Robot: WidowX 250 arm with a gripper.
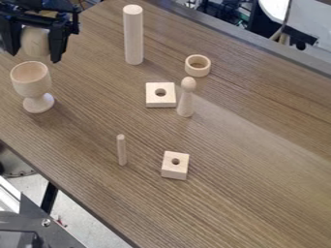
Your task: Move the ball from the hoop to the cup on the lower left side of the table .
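Note:
At the upper left of the camera view, my black gripper [36, 43] is shut on a pale wooden ball [35, 41], with one finger on each side of it. The ball hangs just above the wooden cup [31, 80], a goblet standing upright on its round foot at the left of the table. The cup's opening faces up, and its rim lies right below the ball. A wooden hoop [198, 65] rests on the table right of the upper middle, with no ball in it.
A tall cylinder [133, 36] stands right of the gripper. Around the middle are a square block with a hole [160, 95] and a peg figure [186, 99]. Lower down are a thin peg [121, 151] and a smaller holed block [174, 165]. The table's edge [67, 193] runs along the lower left.

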